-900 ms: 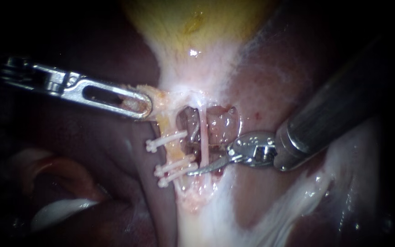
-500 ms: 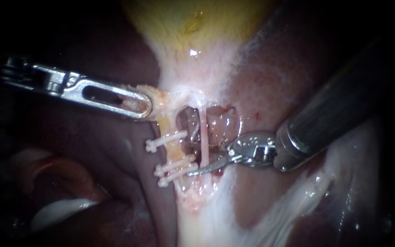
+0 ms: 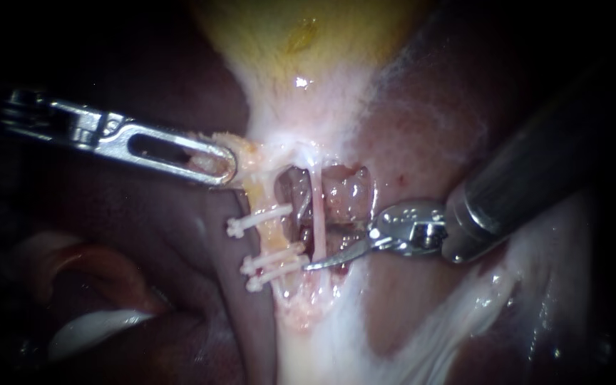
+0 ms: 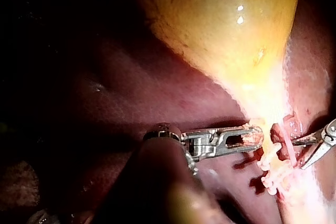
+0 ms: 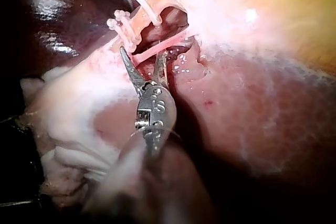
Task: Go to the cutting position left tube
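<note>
White plastic clips (image 3: 258, 217), glossy wet liver (image 3: 429, 128)

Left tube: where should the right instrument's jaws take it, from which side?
Straddle the left tube on its bare stretch between the upper clip and the lower two clips. Come from its right: the clips' ends stick out leftward, and the right instrument, jaws open, lies that side.

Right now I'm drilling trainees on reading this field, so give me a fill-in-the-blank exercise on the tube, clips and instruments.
1. The left tube carries ___ white clips.
2. The right instrument has its jaws ___.
3. The left instrument has its jaws ___ on tissue beside the tube.
Missing words: three; open; shut.
</note>
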{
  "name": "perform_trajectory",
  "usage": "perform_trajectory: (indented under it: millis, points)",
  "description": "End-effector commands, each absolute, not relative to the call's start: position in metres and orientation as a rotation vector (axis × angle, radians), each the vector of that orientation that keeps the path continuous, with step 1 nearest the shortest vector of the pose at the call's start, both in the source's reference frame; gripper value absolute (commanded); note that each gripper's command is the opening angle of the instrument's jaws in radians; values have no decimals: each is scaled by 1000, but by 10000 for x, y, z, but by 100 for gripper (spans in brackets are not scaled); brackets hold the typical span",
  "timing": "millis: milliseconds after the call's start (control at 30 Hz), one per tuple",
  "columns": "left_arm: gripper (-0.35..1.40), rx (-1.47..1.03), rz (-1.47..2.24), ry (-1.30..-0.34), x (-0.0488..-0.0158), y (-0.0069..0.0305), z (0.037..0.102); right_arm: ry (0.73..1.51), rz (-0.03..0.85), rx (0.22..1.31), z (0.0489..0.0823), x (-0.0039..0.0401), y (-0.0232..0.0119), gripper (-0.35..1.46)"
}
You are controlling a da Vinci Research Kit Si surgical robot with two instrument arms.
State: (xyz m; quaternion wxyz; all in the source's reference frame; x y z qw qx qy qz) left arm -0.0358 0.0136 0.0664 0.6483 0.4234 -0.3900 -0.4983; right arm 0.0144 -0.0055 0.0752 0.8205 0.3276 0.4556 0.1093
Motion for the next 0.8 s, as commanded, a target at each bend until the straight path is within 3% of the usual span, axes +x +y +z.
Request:
perform_trajectory:
  millis: [33, 800]
  points:
    - [-35, 963, -1133, -887, -358, 136, 663, 970, 234, 695, 751, 142, -55, 135]
    - [-35, 963, -1133, -887, -358, 136, 663, 979, 252, 690, 722, 131, -48, 135]
